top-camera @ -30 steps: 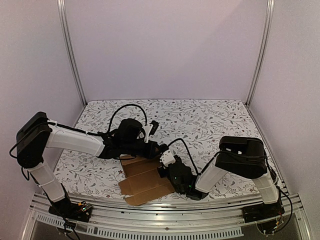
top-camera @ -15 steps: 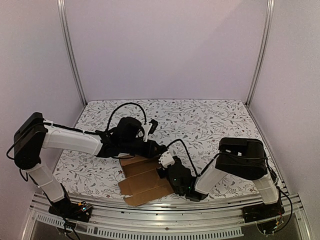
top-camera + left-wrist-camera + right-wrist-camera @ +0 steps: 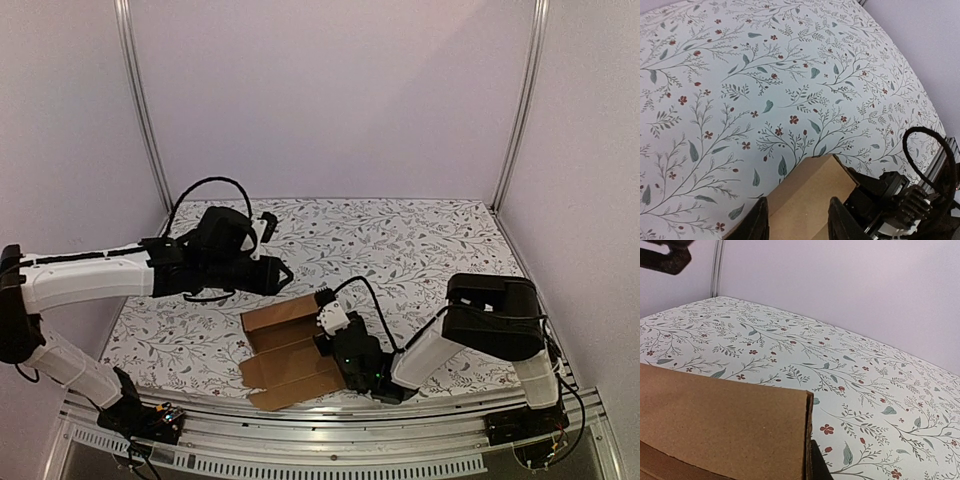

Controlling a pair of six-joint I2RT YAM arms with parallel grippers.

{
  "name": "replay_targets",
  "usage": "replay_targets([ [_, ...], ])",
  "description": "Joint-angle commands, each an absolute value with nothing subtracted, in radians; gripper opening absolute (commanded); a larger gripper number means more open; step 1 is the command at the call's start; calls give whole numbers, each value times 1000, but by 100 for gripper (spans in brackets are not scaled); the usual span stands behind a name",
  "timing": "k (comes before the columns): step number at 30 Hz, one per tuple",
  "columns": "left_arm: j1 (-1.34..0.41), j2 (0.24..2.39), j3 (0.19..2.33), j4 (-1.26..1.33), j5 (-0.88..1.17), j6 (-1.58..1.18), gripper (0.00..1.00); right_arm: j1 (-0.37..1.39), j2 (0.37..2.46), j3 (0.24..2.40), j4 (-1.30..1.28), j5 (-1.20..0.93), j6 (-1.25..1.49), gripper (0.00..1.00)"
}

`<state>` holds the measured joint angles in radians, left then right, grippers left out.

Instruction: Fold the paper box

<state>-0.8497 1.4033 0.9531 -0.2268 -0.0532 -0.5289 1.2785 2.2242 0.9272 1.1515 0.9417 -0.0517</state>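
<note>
From above, the paper box (image 3: 290,348) lies partly folded on the floral cloth (image 3: 420,240) near the front edge, between the two arms. The left gripper (image 3: 280,272) hangs above the cloth, just beyond the box's far left corner and apart from it. The right gripper (image 3: 322,335) sits at the box's right edge.

In the left wrist view its two fingers (image 3: 757,225) stand apart with nothing between them; a corner of the box (image 3: 810,200) lies on the cloth below.

In the right wrist view a raised cardboard panel (image 3: 720,425) fills the lower left, with a dark finger (image 3: 817,465) against its edge. The right gripper is closed, apparently pinching that panel, though most of the grip is hidden.
</note>
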Motion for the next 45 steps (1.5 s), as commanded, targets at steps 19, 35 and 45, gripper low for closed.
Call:
replay_targets([
  [19, -839, 993, 693, -473, -227, -686, 52, 1337, 2069, 903, 756, 1119, 195, 32],
  [35, -838, 1064, 799, -474, -227, -589, 56, 1355, 1681, 773, 243, 808, 382, 82],
  [45, -836, 1212, 892, -437, -122, -529, 57, 1268, 1415, 687, -56, 391, 624, 99],
])
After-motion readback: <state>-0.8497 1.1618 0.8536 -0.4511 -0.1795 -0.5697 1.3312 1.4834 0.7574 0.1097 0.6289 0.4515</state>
